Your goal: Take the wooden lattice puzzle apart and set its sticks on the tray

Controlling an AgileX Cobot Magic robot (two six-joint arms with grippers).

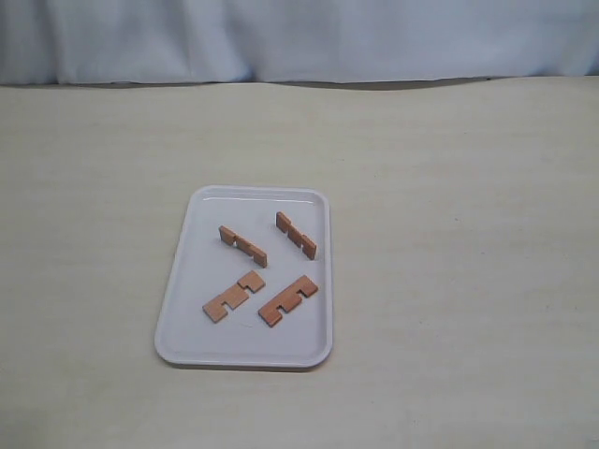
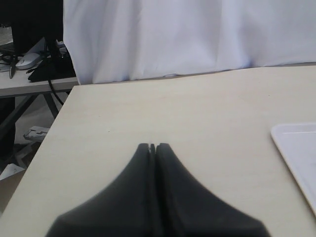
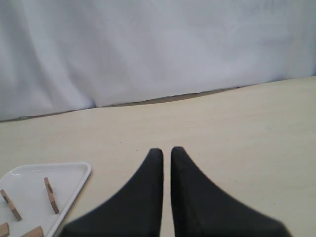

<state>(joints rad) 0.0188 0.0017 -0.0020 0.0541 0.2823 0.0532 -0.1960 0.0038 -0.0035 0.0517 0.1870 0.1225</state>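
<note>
Wooden puzzle after separation. The puzzle is fully apart: its four sticks rest inside the white tray in the middle of the counter, none touching another. The two farther sticks appear to stand on edge; the two nearer ones lie flat, notches showing. The left pincer is closed and empty, over bare counter beside the tray's corner. The right pincer is likewise closed on nothing, off to the tray's other side. The work appears complete, so only retreat is judged to be left. It is best made high and away from the rim, with pincers closed, since a low sweep could nudge the tray or topple the upright sticks.
</note>
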